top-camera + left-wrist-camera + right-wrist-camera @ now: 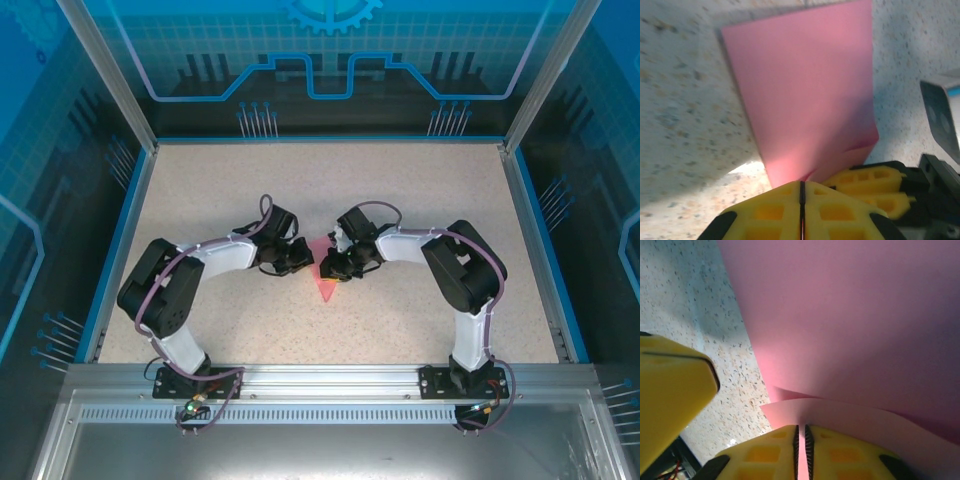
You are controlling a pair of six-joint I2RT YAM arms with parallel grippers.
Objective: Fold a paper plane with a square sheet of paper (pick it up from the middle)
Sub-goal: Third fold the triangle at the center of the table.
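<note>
Speckled table point(200, 200), blue-edged. Left arm point(215, 258) and right arm point(420, 245): elbows out, forearms bent inward, wrists meeting mid-table. Folded pink paper sheet point(326, 285) sits between them at table centre, its point toward the arm bases. Left gripper point(801, 184): jaws closed, empty, at the sheet's edge. Right gripper point(800, 429): jaws closed on the sheet's edge, just beside the left.
</note>
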